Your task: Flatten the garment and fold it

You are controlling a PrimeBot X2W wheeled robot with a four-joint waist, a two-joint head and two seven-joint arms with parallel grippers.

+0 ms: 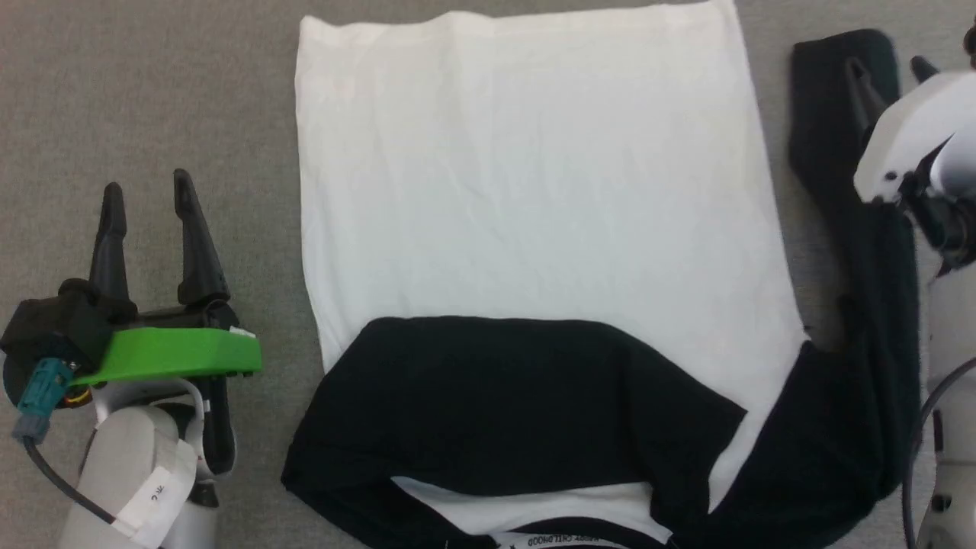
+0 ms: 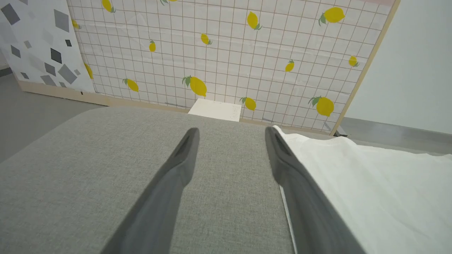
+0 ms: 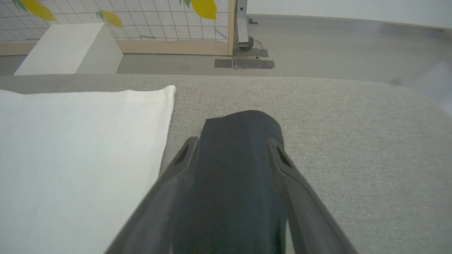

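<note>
The garment lies spread on the grey table, its white body flat. One black sleeve is folded across the body near the collar, where a white lettered tape shows. The other black sleeve stretches along the garment's right side. My left gripper stands open on bare table left of the garment, holding nothing; in the left wrist view the left gripper has the white cloth just beside one finger. My right gripper is open over the sleeve's end; the right gripper straddles that sleeve.
Beyond the table's far edge stand a lemon-printed grid panel and a white box, also the box on the floor. Bare grey table lies right of the sleeve and left of the garment.
</note>
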